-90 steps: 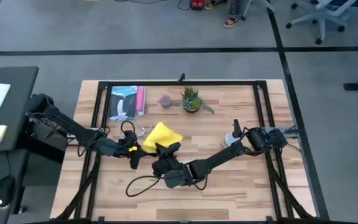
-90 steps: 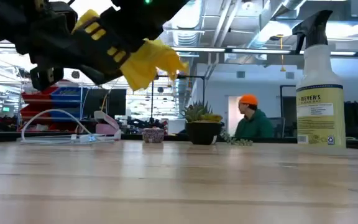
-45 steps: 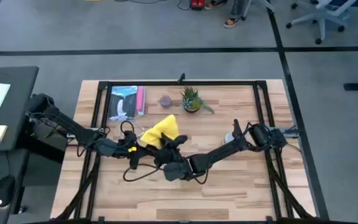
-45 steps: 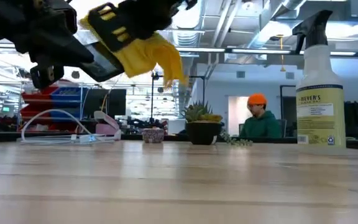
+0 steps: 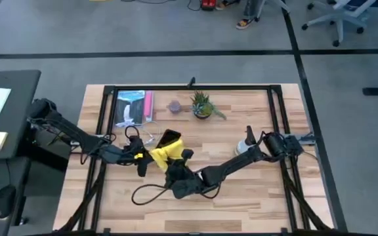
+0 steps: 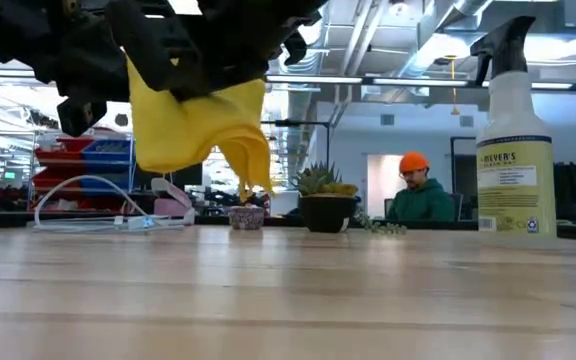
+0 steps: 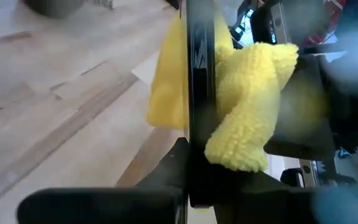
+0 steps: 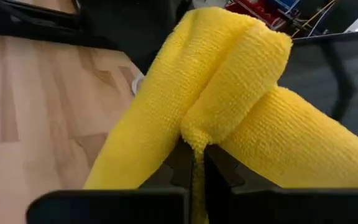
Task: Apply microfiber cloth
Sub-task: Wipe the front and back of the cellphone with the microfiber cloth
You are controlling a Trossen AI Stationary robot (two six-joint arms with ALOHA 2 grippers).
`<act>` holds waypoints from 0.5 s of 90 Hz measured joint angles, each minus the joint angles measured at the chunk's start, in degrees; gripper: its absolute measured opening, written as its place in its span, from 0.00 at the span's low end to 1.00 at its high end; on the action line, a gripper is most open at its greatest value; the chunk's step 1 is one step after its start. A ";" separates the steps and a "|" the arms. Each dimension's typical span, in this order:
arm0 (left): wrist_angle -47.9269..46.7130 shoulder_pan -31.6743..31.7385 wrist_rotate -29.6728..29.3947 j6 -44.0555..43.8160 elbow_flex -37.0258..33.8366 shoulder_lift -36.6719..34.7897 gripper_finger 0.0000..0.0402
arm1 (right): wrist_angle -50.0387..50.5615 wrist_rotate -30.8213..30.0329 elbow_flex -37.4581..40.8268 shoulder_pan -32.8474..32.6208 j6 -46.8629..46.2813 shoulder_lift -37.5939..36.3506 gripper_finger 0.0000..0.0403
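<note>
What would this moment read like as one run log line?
left gripper: holds black smartphone above table | right gripper: shut on microfiber cloth, draped against phone | stage: wiping

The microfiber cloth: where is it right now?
High view: the microfiber cloth is held above mid-table in the right claw, against the black smartphone held by the left claw.

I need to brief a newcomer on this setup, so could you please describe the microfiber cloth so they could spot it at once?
Look at the wooden table, just left of its middle, where the two dark arms meet. There the right pincer holds the microfiber cloth in the air against a black smartphone. It is the only bright yellow, fuzzy thing there.
</note>
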State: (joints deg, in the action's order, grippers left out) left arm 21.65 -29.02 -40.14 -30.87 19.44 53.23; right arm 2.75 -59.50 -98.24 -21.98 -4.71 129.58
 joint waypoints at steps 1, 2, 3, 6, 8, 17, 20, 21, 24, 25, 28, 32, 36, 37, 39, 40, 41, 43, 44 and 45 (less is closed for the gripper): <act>0.04 0.00 -0.01 0.00 0.00 0.00 0.04 | -0.28 -0.32 0.00 0.05 -0.01 0.00 0.00; 0.12 0.00 -0.07 0.00 0.00 0.00 0.04 | -0.59 -0.70 0.00 0.08 -0.04 0.00 0.00; 0.26 0.00 -0.18 0.00 0.00 0.00 0.04 | -0.95 -1.23 0.02 0.10 -0.09 0.02 0.00; 0.74 0.06 -0.64 0.00 0.00 0.00 0.04 | -1.98 -3.52 0.02 0.24 -1.12 0.06 0.00; 1.09 0.11 -0.86 -0.02 0.00 0.00 0.04 | -2.50 -5.55 0.02 0.35 -2.25 0.09 0.00; 2.04 0.11 -1.11 0.11 0.00 -0.01 0.04 | -2.81 -14.41 0.02 0.86 -6.69 0.09 0.00; 2.19 0.11 -1.23 0.27 0.00 0.00 0.04 | -2.86 -15.40 0.02 1.04 -7.15 0.09 0.00; 2.25 0.11 -1.29 0.32 0.00 0.00 0.04 | -2.88 -15.45 0.02 1.11 -7.17 0.09 0.00; 2.32 0.11 -1.64 0.64 0.00 0.00 0.04 | -2.93 -15.01 0.02 1.19 -7.17 0.09 0.00; 2.31 0.11 -1.73 0.73 0.00 0.00 0.04 | -2.92 -14.61 0.02 1.20 -7.13 0.09 0.00; 2.12 0.08 -1.90 0.98 0.00 0.00 0.04 | -2.88 -12.69 0.02 1.25 -6.97 0.09 0.00; 1.93 0.03 -2.07 1.46 0.00 0.02 0.04 | -2.90 -9.19 0.02 1.27 -6.60 0.05 0.00; 1.89 0.00 -2.19 2.03 0.00 0.02 0.04 | -2.93 -5.53 0.02 1.23 -6.87 0.00 0.00; 1.94 0.00 -2.22 2.18 0.00 0.02 0.04 | -2.93 -4.69 0.02 1.21 -7.10 0.00 0.00; 2.07 0.00 -2.29 2.50 0.00 0.02 0.04 | -2.89 -3.30 0.02 1.18 -7.38 0.00 0.00; 2.13 -0.02 -2.34 2.60 0.00 0.02 0.04 | -2.89 -2.65 0.02 1.16 -7.53 0.00 0.00; 2.25 -0.02 -2.38 2.72 0.00 0.02 0.04 | -2.89 -2.03 0.02 1.16 -7.64 0.00 0.00; 2.50 -0.02 -2.47 2.93 0.00 0.02 0.04 | -2.89 -0.96 0.02 1.14 -7.81 0.00 0.00; 2.59 -0.02 -2.52 3.01 0.00 0.02 0.04 | -2.89 -0.52 0.02 1.13 -7.87 0.00 0.00; 2.70 -0.02 -2.60 3.15 0.00 0.02 0.04 | -2.89 -0.13 0.02 1.12 -7.93 0.00 0.00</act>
State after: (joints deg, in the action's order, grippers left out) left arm 24.35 -29.04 -42.74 -27.72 19.44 53.25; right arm -0.14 -59.63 -98.21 -20.86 -12.64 129.58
